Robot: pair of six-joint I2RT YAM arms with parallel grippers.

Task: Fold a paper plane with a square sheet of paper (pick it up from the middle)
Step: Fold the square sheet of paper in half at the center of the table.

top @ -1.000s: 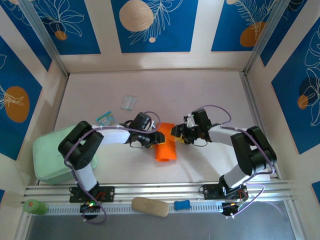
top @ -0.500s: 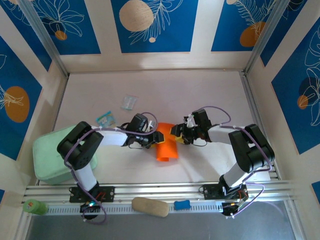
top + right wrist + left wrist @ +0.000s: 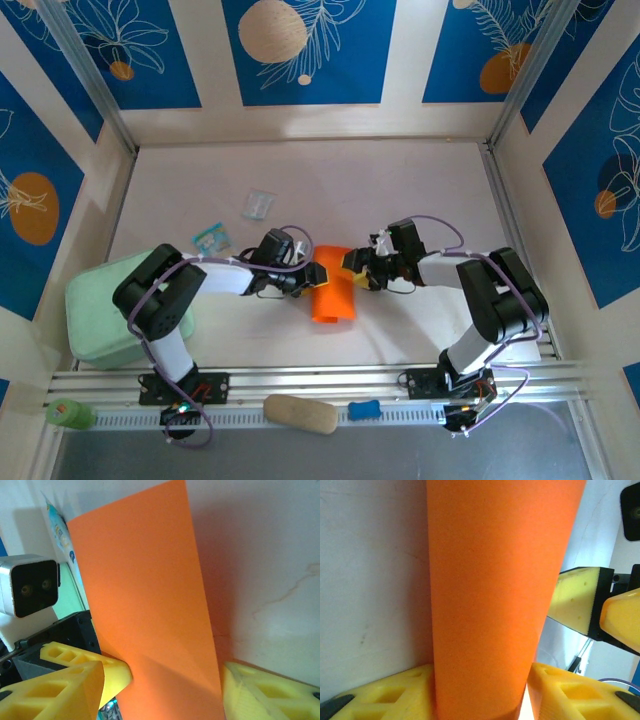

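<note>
Pale tabletop (image 3: 400, 190) carries the folded square sheet of paper (image 3: 333, 295) near its middle. At the middle of its left side is the left gripper (image 3: 318, 272). The right gripper (image 3: 352, 272) straddles it, and whether it grips cannot be told, so both should probably press evenly to keep the edges aligned.

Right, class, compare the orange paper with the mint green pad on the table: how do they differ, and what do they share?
Colour: the orange paper is bright orange; the mint green pad is pale green. Shape: the paper is a narrow strip with straight edges; the pad is broader with rounded corners. Place: the paper lies mid-table; the pad sits at the left edge. Both are plain and rest on the table.
</note>
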